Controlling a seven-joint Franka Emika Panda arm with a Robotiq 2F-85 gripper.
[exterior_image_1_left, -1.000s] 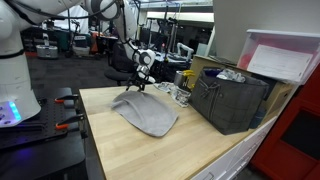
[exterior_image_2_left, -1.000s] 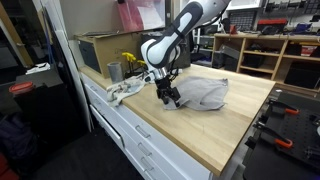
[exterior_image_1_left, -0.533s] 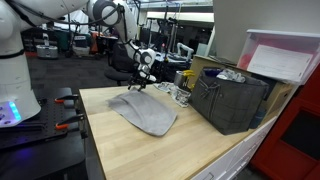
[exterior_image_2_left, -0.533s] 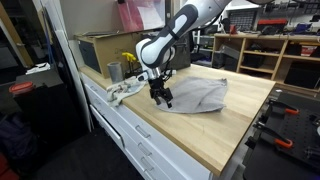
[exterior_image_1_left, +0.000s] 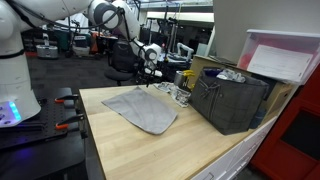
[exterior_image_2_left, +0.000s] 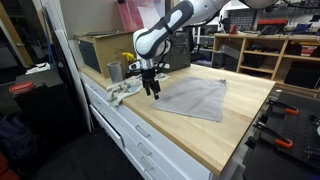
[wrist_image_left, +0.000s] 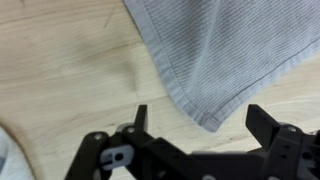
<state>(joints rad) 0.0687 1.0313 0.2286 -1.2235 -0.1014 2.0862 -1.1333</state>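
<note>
Claw (exterior_image_1_left: 150, 78) spread wide and empty, I am hovering above a corner of the grey towel (exterior_image_1_left: 143, 108) lying flat on the wooden table (exterior_image_1_left: 130, 150) in both exterior views. In the wrist view that corner is sitting between my fingers (wrist_image_left: 262, 122), so I judge centring squarely over it matters most.

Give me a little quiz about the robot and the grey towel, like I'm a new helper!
1. True or false: the gripper is holding the towel.
2. Which part of the towel is nearest the gripper? A a corner, B the middle, C a label.
3. Fill in: the towel lies flat on the wooden ____.
Key: 1 false, the jaws are open above it; 2 A; 3 table.
</note>
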